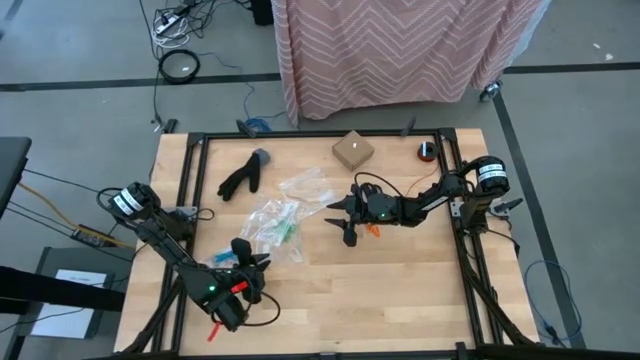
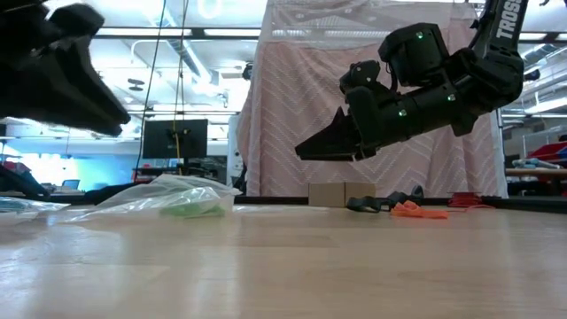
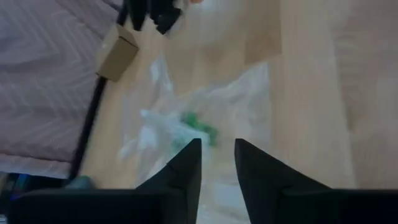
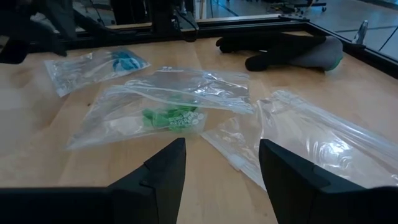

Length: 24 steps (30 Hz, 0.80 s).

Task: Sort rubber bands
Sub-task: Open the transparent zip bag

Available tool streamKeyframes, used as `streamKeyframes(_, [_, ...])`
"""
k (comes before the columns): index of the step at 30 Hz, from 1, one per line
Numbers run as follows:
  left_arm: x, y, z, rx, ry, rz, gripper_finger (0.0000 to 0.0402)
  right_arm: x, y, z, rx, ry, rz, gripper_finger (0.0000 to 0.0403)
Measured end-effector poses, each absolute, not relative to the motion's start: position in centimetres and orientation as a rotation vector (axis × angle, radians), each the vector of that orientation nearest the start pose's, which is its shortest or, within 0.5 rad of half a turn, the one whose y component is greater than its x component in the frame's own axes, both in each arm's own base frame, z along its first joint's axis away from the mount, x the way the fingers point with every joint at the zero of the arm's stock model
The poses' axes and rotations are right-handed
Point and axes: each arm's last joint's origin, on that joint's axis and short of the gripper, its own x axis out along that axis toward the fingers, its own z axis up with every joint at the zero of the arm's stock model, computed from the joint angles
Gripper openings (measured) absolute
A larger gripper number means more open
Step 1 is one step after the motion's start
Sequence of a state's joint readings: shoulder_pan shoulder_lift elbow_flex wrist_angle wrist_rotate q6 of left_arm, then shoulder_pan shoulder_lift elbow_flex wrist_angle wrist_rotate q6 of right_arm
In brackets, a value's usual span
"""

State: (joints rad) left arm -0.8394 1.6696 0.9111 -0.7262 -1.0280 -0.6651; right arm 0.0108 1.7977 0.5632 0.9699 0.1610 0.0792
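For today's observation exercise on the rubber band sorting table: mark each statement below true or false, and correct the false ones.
1. The green rubber bands lie inside a clear zip bag. True.
2. The right gripper is clamped on a bag. False: its fingers stand open and hold nothing.
3. A black glove lies on the table. True.
4. The orange rubber bands are sealed in a bag. False: they lie loose on the wood.
5. The left gripper holds a cardboard box. False: its fingers are parted and empty; the box sits at the far edge.
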Motion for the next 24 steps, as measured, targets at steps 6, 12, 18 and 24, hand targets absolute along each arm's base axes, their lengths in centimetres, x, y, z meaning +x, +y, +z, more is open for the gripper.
streamKeyframes(6, [20.9, -18.1, 14.9, 0.509, 0.762, 0.399, 0.0128, 31.0, 0.3, 12.4, 0.057, 0.258, -0.145, 0.0192])
streamKeyframes(12, [21.8, -17.2, 15.0, 0.477, 0.772, 0.437, 0.0133, 31.0, 0.5, 12.4, 0.061, 0.258, -0.141, 0.0194])
streamKeyframes(18, [22.7, -16.2, 14.7, 0.422, 0.803, 0.475, 0.0133, 31.0, 0.5, 12.4, 0.061, 0.26, -0.141, 0.0193])
streamKeyframes(24, [23.0, -16.4, 13.3, 0.427, 0.836, 0.47, 0.0133, 31.0, 0.6, 12.3, 0.06, 0.266, -0.139, 0.0194])
